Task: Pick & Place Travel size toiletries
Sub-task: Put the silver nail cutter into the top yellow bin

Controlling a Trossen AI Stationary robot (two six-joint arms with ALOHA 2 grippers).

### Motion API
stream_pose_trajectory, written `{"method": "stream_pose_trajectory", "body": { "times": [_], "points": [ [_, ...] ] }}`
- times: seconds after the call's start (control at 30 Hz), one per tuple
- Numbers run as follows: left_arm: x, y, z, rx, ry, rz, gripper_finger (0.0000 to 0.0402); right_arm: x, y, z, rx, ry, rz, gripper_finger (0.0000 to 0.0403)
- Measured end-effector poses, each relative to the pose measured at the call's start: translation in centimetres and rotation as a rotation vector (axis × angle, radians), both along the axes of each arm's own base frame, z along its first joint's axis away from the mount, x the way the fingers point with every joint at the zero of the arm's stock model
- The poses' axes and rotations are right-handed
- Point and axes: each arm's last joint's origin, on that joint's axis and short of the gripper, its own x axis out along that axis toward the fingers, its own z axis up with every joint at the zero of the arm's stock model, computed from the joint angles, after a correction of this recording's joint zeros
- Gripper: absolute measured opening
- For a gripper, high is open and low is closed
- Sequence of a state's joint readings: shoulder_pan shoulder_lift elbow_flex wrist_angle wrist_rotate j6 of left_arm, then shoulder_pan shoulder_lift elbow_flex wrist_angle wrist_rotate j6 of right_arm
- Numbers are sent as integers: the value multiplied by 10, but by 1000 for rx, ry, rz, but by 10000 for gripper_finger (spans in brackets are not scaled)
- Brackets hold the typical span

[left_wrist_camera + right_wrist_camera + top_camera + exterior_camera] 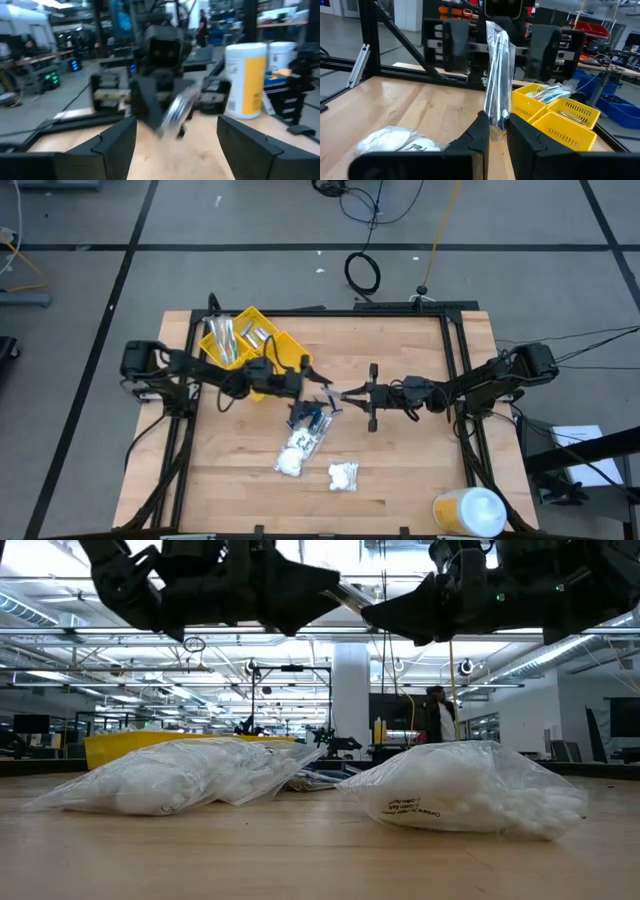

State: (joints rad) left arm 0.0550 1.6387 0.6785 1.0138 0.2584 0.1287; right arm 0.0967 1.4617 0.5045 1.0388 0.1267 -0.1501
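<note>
Above the desk [400,470], the right gripper [492,131] has its jaws clamped on a silvery-clear packet [498,80], facing the left gripper [175,137], whose jaws gape wide.

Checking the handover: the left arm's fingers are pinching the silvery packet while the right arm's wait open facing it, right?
Reversed. In the right wrist view, the right gripper has its fingers shut on the silvery packet. The left wrist view shows the left gripper open, facing it.

Ceiling strip lights [120,635] are glaring evenly overhead; the left wrist view is blurring heavily, smearing the silvery packet [176,111].
</note>
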Motion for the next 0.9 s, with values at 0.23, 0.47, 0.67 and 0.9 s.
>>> {"method": "stream_pose_trajectory", "body": {
  "times": [0.23,0.47,0.67,0.9],
  "points": [
    [10,-6,-1,37,5,-28,243,0,0,-1,-1,12,1,36],
    [10,-6,-2,45,4,-20,213,0,0,-1,-1,12,1,36],
    [10,-4,-1,48,4,56,158,0,0,-1,-1,11,1,36],
    [10,-4,-1,77,-2,57,59,0,0,-1,-1,11,1,36]
  ]
}}
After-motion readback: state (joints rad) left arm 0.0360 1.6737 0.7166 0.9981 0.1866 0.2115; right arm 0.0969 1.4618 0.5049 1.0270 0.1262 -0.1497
